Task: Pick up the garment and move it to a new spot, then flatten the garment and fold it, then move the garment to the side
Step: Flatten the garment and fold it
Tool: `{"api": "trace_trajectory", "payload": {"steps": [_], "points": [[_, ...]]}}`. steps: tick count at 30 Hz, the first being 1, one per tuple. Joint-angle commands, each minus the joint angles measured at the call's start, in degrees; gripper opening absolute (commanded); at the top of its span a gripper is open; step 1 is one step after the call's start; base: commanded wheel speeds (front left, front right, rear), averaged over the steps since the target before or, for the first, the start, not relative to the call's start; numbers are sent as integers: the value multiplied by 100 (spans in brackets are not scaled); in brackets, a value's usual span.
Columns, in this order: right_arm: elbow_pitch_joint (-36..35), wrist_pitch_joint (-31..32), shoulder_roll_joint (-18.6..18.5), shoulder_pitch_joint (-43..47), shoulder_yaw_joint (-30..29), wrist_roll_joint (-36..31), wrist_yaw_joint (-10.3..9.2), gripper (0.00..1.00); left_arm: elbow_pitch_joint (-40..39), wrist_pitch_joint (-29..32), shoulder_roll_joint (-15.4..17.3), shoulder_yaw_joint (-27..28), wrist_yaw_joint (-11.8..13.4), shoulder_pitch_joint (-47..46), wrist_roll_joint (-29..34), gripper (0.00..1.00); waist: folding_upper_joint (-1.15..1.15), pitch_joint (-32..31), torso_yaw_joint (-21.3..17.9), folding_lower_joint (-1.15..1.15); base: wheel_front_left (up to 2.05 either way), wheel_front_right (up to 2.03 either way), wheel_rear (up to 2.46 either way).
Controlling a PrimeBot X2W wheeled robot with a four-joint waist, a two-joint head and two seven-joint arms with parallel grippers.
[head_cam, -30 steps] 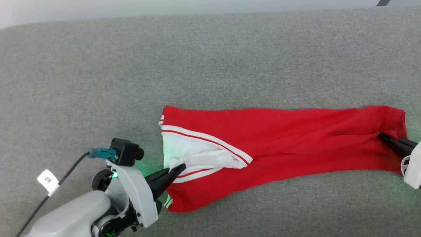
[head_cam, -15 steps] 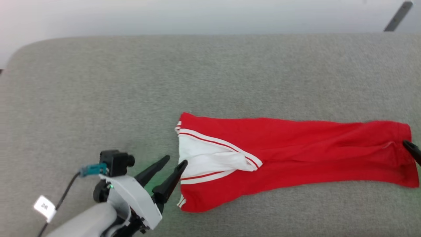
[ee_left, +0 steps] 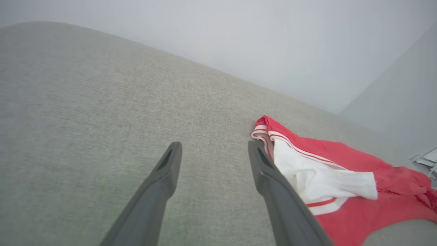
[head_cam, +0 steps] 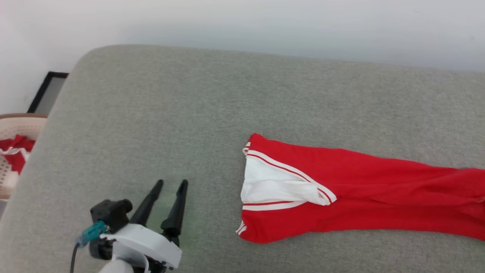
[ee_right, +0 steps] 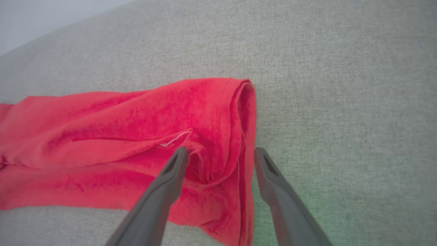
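The garment (head_cam: 360,189) lies folded into a long red strip on the grey padded surface (head_cam: 170,98), with a white sleeve and striped trim at its left end. My left gripper (head_cam: 172,184) is open above bare surface, well to the left of that sleeve end. In the left wrist view the open left gripper (ee_left: 215,145) holds nothing, and the garment (ee_left: 321,177) lies just right of its right finger. In the right wrist view the right gripper (ee_right: 220,150) is open above the hem end of the garment (ee_right: 119,130), holding nothing.
A pale basket (head_cam: 19,125) with red cloth in it stands beyond the surface's left edge, near a dark-framed panel (head_cam: 47,91). A pale wall runs behind. Bare grey surface stretches left of and behind the garment.
Both grippers opened and let go of the garment, which now lies flat. The left gripper drew back to the left, off the sleeve. The head camera has shifted, so the whole picture moved.
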Motion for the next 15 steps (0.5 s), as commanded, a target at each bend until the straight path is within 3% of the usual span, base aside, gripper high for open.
{"api": "trace_trajectory", "payload": {"steps": [1,9,15], "points": [[7,-19,-77,137,-50,65,2,100,-18,4,-100,242,76,153,472,100,0,-84,170,0,0,0,0],[182,607,-288,66,-113,235,2,100,-354,4,-570,1067,214,486,2482,100,0,-125,213,0,0,0,0],[597,1676,-257,-366,-47,345,2,100,-630,3,-981,1507,25,608,3231,100,0,-123,218,0,0,0,0]]}}
